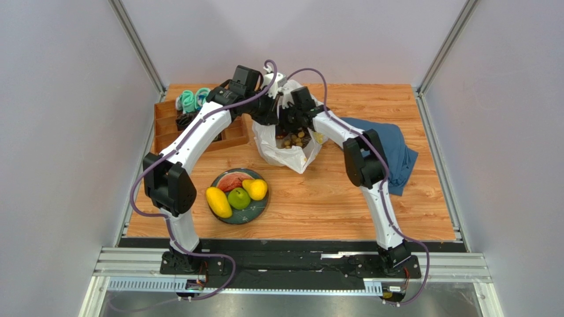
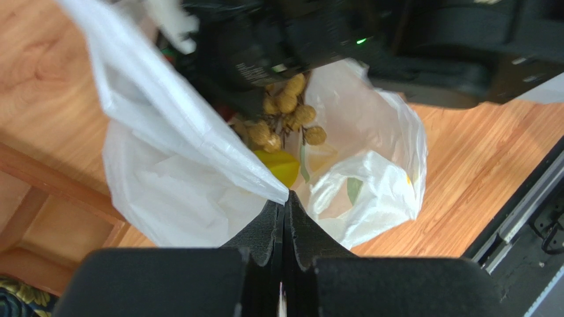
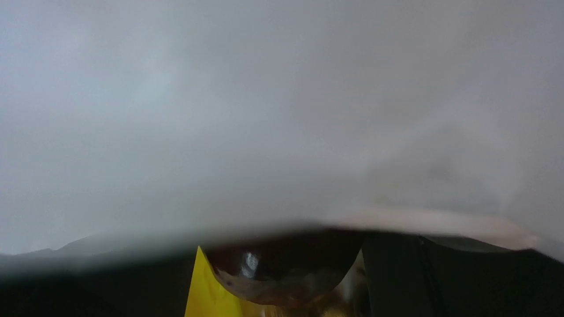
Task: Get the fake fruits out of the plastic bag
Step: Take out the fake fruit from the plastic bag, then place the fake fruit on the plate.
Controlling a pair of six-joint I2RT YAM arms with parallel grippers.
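The plastic bag (image 1: 286,150) stands open at the middle back of the table. My left gripper (image 2: 286,197) is shut on the bag's left rim (image 2: 198,142) and holds it up. My right gripper (image 1: 296,121) reaches down into the bag's mouth. In the right wrist view white plastic covers most of the picture, and a dark red fruit (image 3: 284,264) sits between my fingers (image 3: 430,277), filling the gap. A tan grape bunch (image 2: 286,111) and a yellow fruit (image 2: 281,166) lie inside the bag. A watermelon slice (image 1: 230,180), mango (image 1: 218,201), green apple (image 1: 239,197) and yellow pear (image 1: 256,189) lie on a dark plate (image 1: 255,212).
A wooden compartment tray (image 1: 167,125) stands at the back left with teal-and-white items (image 1: 192,100) by it. A dark blue cloth (image 1: 394,150) lies at the right, under my right arm. The plate sits in front of the bag, between the arms.
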